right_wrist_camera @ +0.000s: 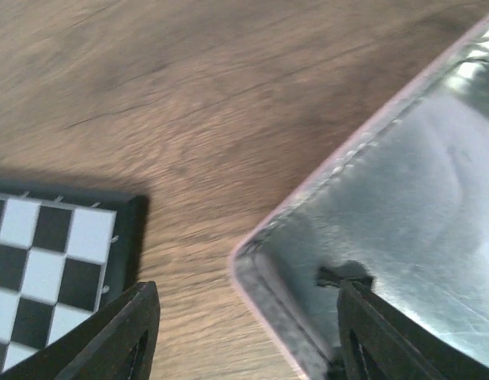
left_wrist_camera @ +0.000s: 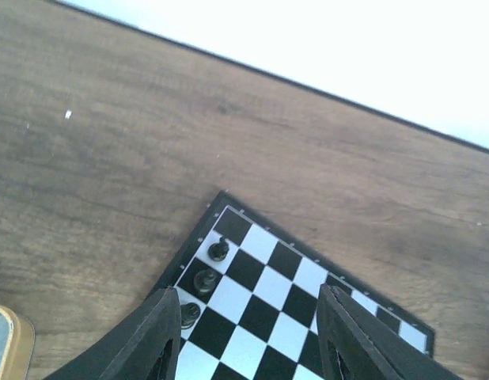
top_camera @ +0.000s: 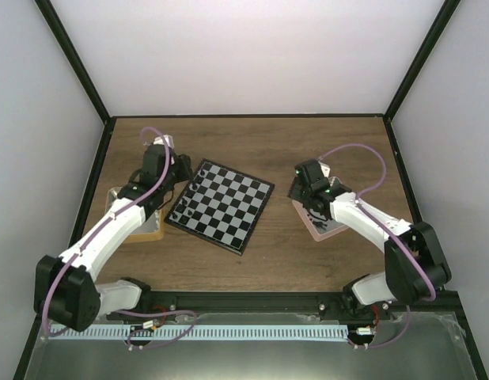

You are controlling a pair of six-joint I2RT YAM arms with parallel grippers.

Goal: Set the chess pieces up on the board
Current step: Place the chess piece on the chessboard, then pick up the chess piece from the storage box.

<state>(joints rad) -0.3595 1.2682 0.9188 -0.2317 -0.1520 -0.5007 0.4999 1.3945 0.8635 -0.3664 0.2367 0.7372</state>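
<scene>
Your left gripper (left_wrist_camera: 247,309) hangs over the corner of the board (left_wrist_camera: 260,242), fingers apart, nothing between them. It sits there because the three black pieces (left_wrist_camera: 205,279) stand in line along that edge. Right gripper (right_wrist_camera: 246,305) is spread wide over the pink tray (right_wrist_camera: 434,182), one fingertip at the dark piece (right_wrist_camera: 345,275) lying in it, probably the next pick.

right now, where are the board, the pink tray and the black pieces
board (top_camera: 229,207), top view, central squares
pink tray (right_wrist_camera: 418,190), right wrist view, bare floor
black pieces (left_wrist_camera: 205,279), left wrist view, middle piece
</scene>
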